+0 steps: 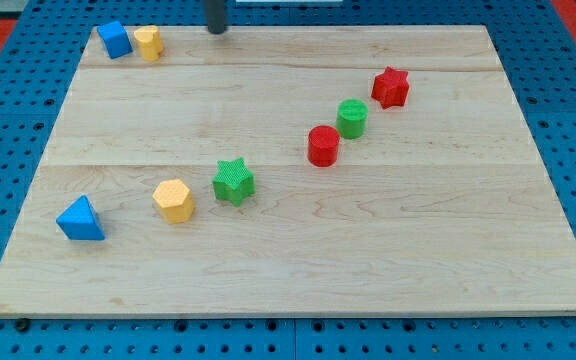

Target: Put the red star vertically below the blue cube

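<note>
Rod (pixel 215 14) cut off by the frame's top edge, only its lower stretch showing; arm above it out of view. My tip (pixel 215 31) slightly blurred at top centre, so contact with the desk (pixel 298 270) impossible to judge. Blue pegboard (pixel 568 60) around the desk cropped on all four sides. Red patches in the upper left and upper right corners cropped, nature unclear.
</note>
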